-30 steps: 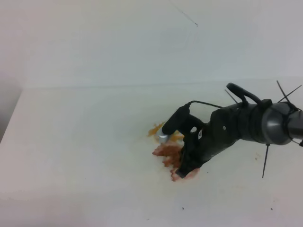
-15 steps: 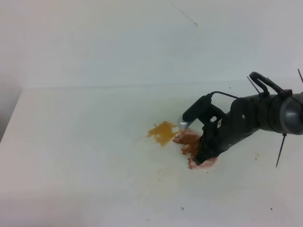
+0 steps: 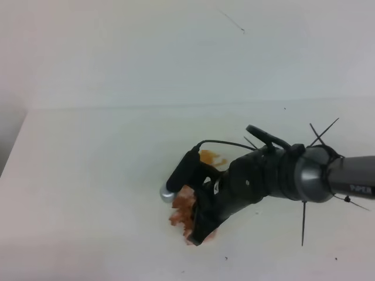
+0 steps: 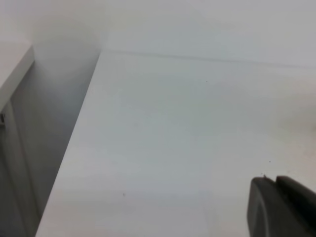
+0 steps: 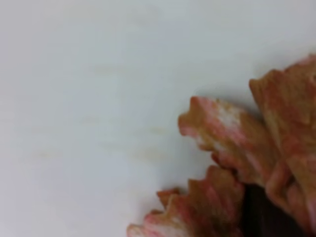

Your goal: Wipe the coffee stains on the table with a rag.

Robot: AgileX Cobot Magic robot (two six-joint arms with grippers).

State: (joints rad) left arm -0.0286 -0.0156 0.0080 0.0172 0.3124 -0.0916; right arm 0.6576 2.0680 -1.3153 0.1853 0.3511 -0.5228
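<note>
Rag [image 3: 183, 209] — crumpled lump, long axis near-to-far on table [image 3: 88, 175] — clamped in right claw [image 3: 193, 225].

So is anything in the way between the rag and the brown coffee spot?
The right gripper and arm are. The rag, shut in the right gripper, lies on the table; the coffee stains peek out just behind the arm.

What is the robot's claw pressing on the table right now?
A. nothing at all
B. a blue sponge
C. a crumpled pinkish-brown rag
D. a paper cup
C: in the high view the right gripper is shut on a crumpled pinkish-brown rag that lies on the white table, with a bit of the coffee stain showing behind the arm.
</note>
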